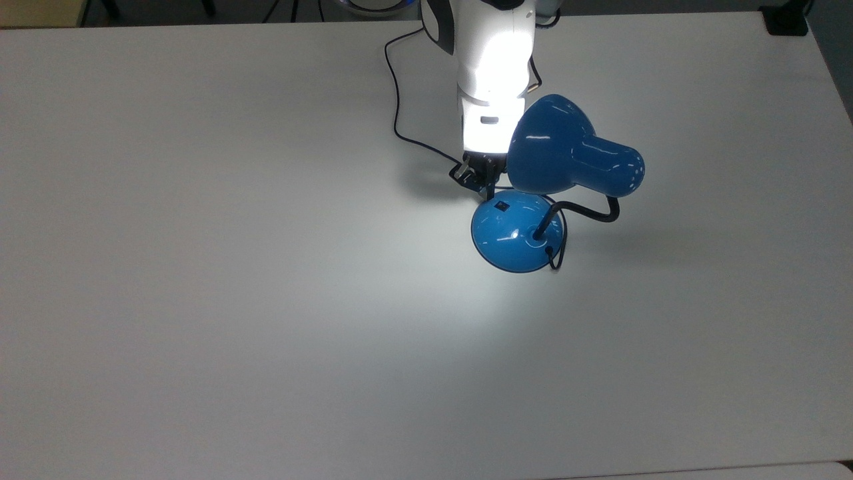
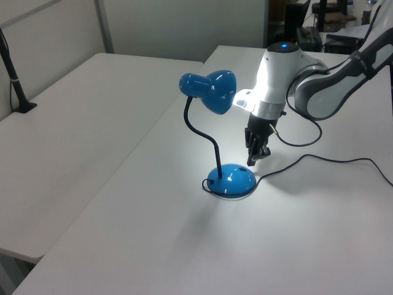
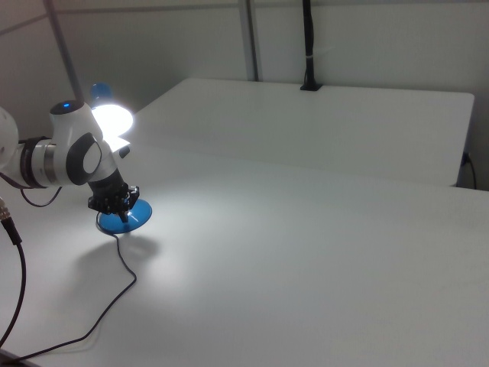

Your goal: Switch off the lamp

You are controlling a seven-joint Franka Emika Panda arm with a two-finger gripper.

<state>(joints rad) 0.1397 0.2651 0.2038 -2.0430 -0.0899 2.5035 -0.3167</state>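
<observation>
Lamp (image 1: 520, 230): lit, standing mid-table, switch (image 1: 502, 207) on the base's rim toward the arm | Gripper (image 1: 481, 181): poised just above the switch, fingers apparently closed together | Step: approach to pressing, judged | Next: short descent onto the switch, clear of the shade (image 1: 556, 153) | Table (image 1: 200, 267): white, cord (image 1: 394, 100) trailing.

Lit blue lamp (image 1: 574, 160) on white table (image 1: 200, 267), gripper (image 1: 485, 188) just above its base switch (image 1: 502, 206)
</observation>
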